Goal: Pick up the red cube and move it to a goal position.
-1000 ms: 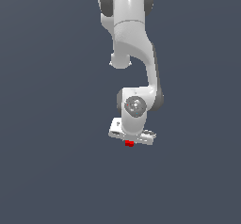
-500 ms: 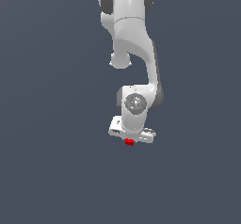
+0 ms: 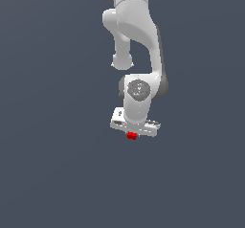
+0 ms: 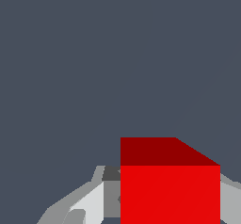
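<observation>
The red cube is a tiny bright red block held between the fingers of my white gripper, just below the hand, in the lower middle of the exterior view. The gripper is shut on the cube. In the wrist view the cube fills the space between the two fingers, with one grey-white finger on one side and the other finger just showing on the other. The fingers themselves are mostly hidden in the exterior view by the hand and cube.
A plain dark grey-blue surface fills the background of both views. The white arm rises from the gripper to the top edge of the exterior view. Nothing else is in view.
The gripper has risen a little in the exterior view with the red cube still in it. The arm's pose has shifted upward slightly.
</observation>
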`<state>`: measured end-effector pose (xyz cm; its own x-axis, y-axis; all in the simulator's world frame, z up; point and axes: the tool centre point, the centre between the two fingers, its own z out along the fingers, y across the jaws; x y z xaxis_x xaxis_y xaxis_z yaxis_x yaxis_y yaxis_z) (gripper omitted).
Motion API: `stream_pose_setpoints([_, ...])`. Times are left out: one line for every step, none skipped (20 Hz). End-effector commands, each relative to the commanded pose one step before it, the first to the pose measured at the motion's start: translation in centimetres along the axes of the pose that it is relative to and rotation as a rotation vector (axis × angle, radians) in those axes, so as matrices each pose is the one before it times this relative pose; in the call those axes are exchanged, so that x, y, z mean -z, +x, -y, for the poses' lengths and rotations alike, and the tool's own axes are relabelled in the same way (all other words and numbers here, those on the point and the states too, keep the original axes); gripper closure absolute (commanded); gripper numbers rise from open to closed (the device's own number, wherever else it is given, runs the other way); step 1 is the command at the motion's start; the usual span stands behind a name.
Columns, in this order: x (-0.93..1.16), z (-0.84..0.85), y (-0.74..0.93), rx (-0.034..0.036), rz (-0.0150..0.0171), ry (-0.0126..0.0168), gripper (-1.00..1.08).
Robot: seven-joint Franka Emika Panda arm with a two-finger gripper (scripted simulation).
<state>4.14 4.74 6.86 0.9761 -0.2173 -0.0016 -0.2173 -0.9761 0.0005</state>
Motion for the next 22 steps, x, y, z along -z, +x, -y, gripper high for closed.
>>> stream_pose_setpoints([1.694,-0.164,-0.94,0.00005,-0.00153,0.00052,1.08])
stream_pose_setpoints([0.742,-0.079,-0.44,0.0,0.0,0.0,1.08])
stream_pose_setpoints([0.761,-0.081,-0.45,0.0,0.0,0.0,1.08])
stream_pose_setpoints([0.767,-0.081,-0.451,0.0,0.0,0.0,1.08])
stream_pose_setpoints([0.774,-0.112,-0.444,-0.00048,-0.00001,0.00007,1.08])
stream_pose_setpoints([0.778,-0.082,-0.454,0.0,0.0,0.0,1.08])
stream_pose_setpoints([0.783,-0.082,-0.455,0.0,0.0,0.0,1.08])
stream_pose_setpoints([0.789,-0.082,-0.456,0.0,0.0,0.0,1.08])
stream_pose_setpoints([0.795,-0.082,-0.456,0.0,0.0,0.0,1.08])
stream_pose_setpoints([0.802,-0.081,-0.456,0.0,0.0,0.0,1.08])
stream_pose_setpoints([0.807,-0.081,-0.456,0.0,0.0,0.0,1.08])
stream_pose_setpoints([0.79,-0.106,-0.436,-0.00048,-0.00004,-0.00005,1.08])
stream_pose_setpoints([0.756,-0.075,-0.423,0.0,0.0,0.0,1.08])
stream_pose_setpoints([0.722,-0.071,-0.4,0.0,0.0,0.0,1.08])
stream_pose_setpoints([0.687,-0.066,-0.377,0.0,0.0,0.0,1.08])
stream_pose_setpoints([0.652,-0.061,-0.352,0.0,0.0,0.0,1.08])
stream_pose_setpoints([0.617,-0.057,-0.329,0.0,0.0,0.0,1.08])
stream_pose_setpoints([0.581,-0.052,-0.306,0.0,0.0,0.0,1.08])
stream_pose_setpoints([0.544,-0.07,-0.278,-0.00045,-0.00008,-0.00017,1.08])
stream_pose_setpoints([0.503,-0.044,-0.262,0.0,0.0,0.0,1.08])
stream_pose_setpoints([0.462,-0.04,-0.238,0.0,0.0,0.0,1.08])
stream_pose_setpoints([0.421,-0.036,-0.215,0.0,0.0,0.0,1.08])
